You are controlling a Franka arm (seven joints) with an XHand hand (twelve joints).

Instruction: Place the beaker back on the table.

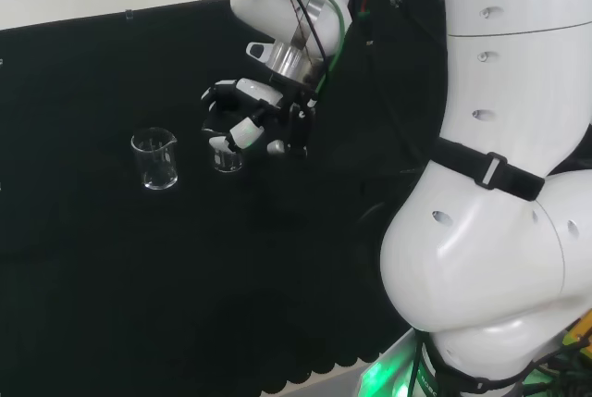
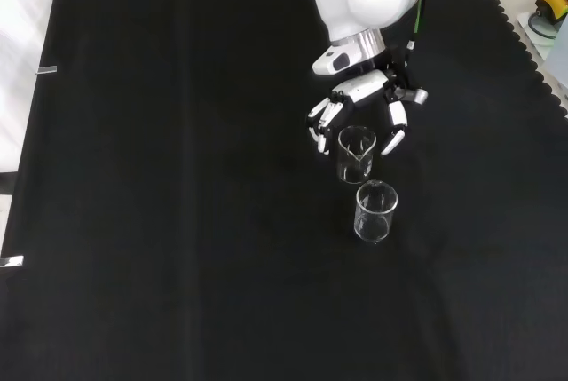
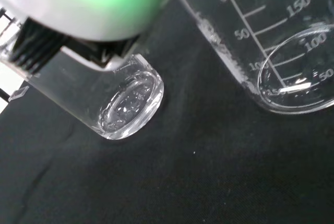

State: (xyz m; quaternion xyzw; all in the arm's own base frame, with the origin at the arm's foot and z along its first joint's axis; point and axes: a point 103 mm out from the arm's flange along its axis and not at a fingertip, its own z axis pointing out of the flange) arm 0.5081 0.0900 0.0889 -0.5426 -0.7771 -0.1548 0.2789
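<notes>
Black-clothed desk [image 2: 177, 221], two clear beakers close together.
Your hand [image 2: 364, 97] sits over the smaller beaker [image 2: 356, 154], fingers [image 2: 321, 121] curled down around its rim. It stands upright, directly under the palm, base at or just above the cloth; I cannot tell which. Judge the release straight up, because the second beaker [image 2: 375, 210] stands just beside it.

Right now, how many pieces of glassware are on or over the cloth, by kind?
Clear glass beakers: 2, one at the hand (beaker), one standing free.
Total: 2.
</notes>
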